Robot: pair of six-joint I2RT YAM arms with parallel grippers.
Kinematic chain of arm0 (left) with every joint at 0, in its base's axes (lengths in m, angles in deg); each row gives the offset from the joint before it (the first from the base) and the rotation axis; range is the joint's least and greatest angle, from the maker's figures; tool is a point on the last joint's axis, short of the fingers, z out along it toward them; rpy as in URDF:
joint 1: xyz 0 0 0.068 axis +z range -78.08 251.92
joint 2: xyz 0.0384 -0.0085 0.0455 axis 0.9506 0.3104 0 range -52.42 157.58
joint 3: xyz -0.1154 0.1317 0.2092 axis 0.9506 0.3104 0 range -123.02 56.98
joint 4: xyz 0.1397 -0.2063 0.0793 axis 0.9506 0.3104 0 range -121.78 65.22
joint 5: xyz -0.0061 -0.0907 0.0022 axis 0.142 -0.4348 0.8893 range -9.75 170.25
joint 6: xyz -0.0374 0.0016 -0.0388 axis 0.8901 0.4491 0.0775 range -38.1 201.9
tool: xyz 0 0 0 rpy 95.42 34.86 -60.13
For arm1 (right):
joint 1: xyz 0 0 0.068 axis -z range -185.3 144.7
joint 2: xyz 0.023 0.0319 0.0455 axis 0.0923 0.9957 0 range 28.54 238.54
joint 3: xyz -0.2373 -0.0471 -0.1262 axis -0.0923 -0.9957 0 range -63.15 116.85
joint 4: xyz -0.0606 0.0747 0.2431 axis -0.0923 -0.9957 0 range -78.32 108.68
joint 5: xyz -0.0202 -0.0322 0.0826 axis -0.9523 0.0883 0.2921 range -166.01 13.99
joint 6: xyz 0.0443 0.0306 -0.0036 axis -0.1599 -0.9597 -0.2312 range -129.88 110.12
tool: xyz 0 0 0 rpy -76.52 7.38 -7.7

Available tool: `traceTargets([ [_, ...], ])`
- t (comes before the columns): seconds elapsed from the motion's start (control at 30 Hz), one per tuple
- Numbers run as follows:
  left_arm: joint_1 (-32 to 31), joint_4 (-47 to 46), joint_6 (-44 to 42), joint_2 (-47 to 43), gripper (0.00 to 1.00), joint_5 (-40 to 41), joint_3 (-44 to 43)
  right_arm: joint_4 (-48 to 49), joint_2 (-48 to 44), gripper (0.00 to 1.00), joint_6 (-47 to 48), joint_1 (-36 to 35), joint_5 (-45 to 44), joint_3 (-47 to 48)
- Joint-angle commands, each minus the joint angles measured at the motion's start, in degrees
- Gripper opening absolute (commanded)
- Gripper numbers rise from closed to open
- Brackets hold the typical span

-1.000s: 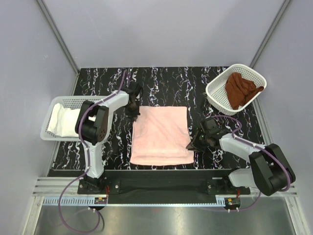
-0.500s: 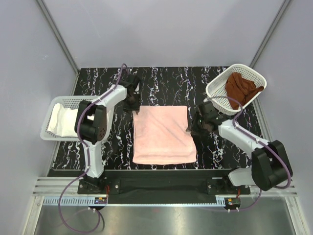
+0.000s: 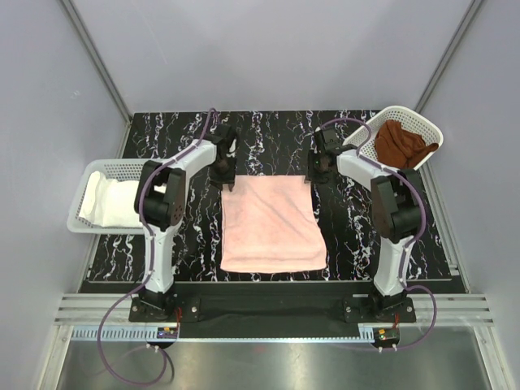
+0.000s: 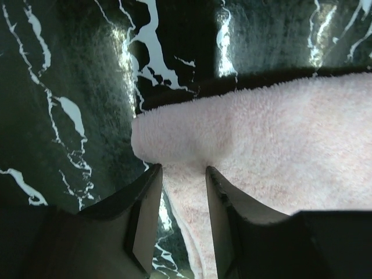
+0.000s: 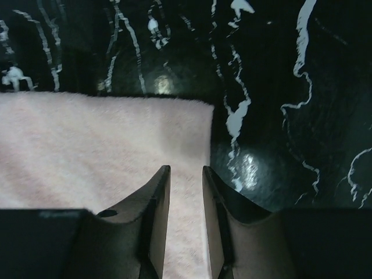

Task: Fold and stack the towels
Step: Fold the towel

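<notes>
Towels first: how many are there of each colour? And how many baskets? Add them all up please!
pink towel: 1
white towel: 1
brown towel: 1
white baskets: 2
Total: 5 things, 3 towels and 2 baskets.

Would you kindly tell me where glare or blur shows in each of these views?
Top external: sharp and evenly lit throughout. Left wrist: white glare streaks on the table, fingers dark and blurred. Right wrist: smaller glare spots on the table, fingers soft, towel edge crisp.
</notes>
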Motion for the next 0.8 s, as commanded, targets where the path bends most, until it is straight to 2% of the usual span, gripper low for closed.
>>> traceTargets([
  [0.0, 0.5, -1.8, -1.1, 1.1, 0.4, -0.4, -3.7, -0.3, 3.2, 0.35, 6.7, 1.2, -0.2, 5.0],
  [0.23, 0.6, -0.3, -1.2, 5.4, 0.39, 5.3, -8.4, -3.8, 11.9, 0.26, 9.6, 2.0, -7.3, 11.7],
  [0.4, 0.6, 0.7, -1.8, 7.9, 0.39, 7.9, -11.0, -3.1, 12.7, 0.17, 10.4, 2.9, -11.8, 11.3],
  [0.7, 0.6, 2.2, -2.5, 9.2, 0.39, 11.9, -13.9, -2.3, 13.7, 0.15, 11.5, 3.2, -14.5, 14.0],
  [0.77, 0.7, 3.7, -2.4, 8.2, 0.4, 9.7, -15.2, -3.9, 13.6, 0.21, 11.3, 3.3, -13.4, 15.0],
])
